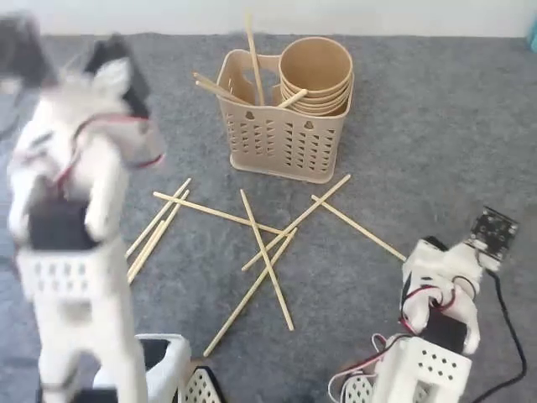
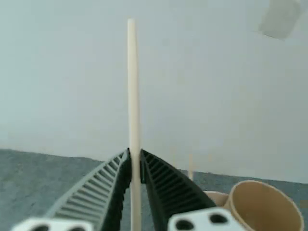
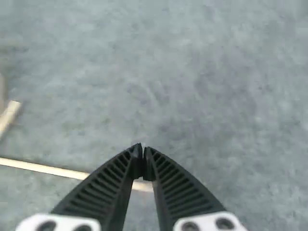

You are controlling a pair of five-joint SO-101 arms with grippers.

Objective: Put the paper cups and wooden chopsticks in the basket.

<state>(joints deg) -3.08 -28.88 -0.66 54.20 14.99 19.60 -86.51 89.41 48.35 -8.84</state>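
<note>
Pale bare wood is the look of every stick here: thin, straight and blunt-ended. At the left of the high view the white left arm (image 1: 75, 193) rises tall and blurred. Its left gripper (image 2: 135, 156) has its black ribbed jaws pinched tight on one chopstick (image 2: 133, 86). That stick stands upright between them against the plain wall (image 2: 216, 72), its tip well clear of the jaws.

Across the middle of the high view, loose chopsticks (image 1: 267, 252) lie scattered on the grey carpet (image 1: 419, 126), several crossing one another. Above them, at upper centre, sits the beige slotted basket (image 1: 285, 138). A few sticks (image 1: 252, 50) lean in its left part and poke over the rim. A nested stack of tan paper cups (image 1: 317, 71) sits in its right part, mouths up.

At lower right the right arm (image 1: 440, 311) is folded low. Its right gripper (image 3: 143, 150) has its jaws closed together with nothing between them. It points down at the carpet, where one lying stick (image 3: 43, 167) passes beneath its tips.
</note>
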